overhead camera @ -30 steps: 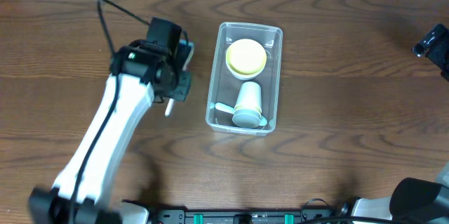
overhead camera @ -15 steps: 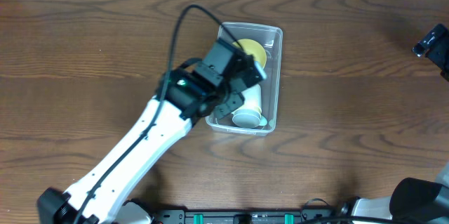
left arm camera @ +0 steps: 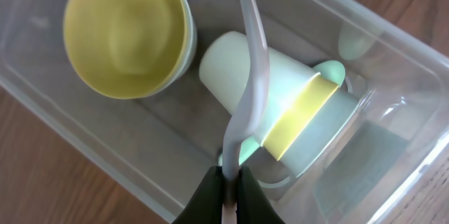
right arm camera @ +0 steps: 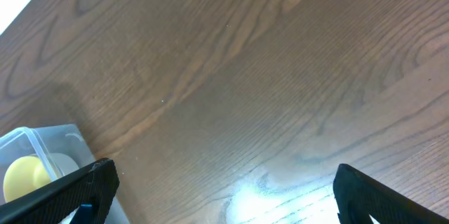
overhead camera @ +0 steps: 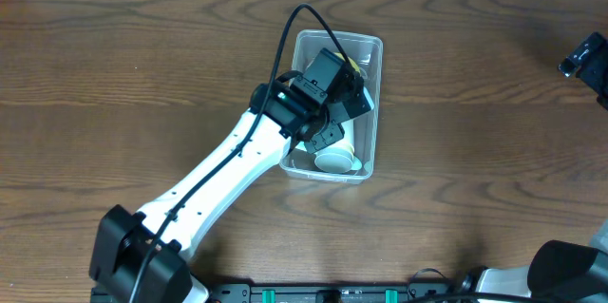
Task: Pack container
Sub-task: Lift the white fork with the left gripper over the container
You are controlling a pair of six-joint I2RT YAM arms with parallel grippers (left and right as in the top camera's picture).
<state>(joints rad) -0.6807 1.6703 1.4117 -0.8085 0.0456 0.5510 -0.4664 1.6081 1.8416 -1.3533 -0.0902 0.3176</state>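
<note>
My left pincer clamped a pale utensil over the container, upper centre of the overhead frame, ready, I judged, to drop beside the cup. The right pincer stood apart, idle.

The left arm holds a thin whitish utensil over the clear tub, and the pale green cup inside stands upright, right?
No: the left wrist view shows the pale green plastic cup lying on its side. The left gripper does hold a thin whitish plastic utensil over the clear rectangular plastic tub.
</note>
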